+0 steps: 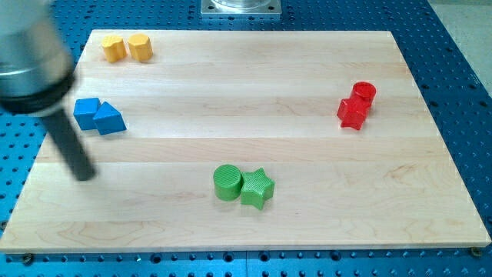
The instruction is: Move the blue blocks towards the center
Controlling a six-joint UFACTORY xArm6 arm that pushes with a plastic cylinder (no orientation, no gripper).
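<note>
Blue perforated metal surrounds the pale wooden bench [254,92], and a grey metal mount [241,7] sits just beyond the middle of its top edge. No hand is fitted to this arm, so there is nothing released or clenched to tell of; it ends in a dark rod, blurred in this frame, that slants down from the view's upper left. My tip [87,175] rests on the wood close to the bench's left edge, below the blue blocks and apart from them. Those two lie well off centre, near the left edge about midway along it: the blue cube [86,112] nearer the edge, and the blue wedge-shaped block [110,119] touching it on the side facing the middle. In the top left corner a yellow block [114,48] and a yellow hexagonal block [140,47] sit side by side, touching. Near the right edge the red cylinder [364,93] stands just above the red block [351,112], the two in contact. Toward the bottom edge, a little left of its middle, the green cylinder [227,182] touches the green star [257,188]
</note>
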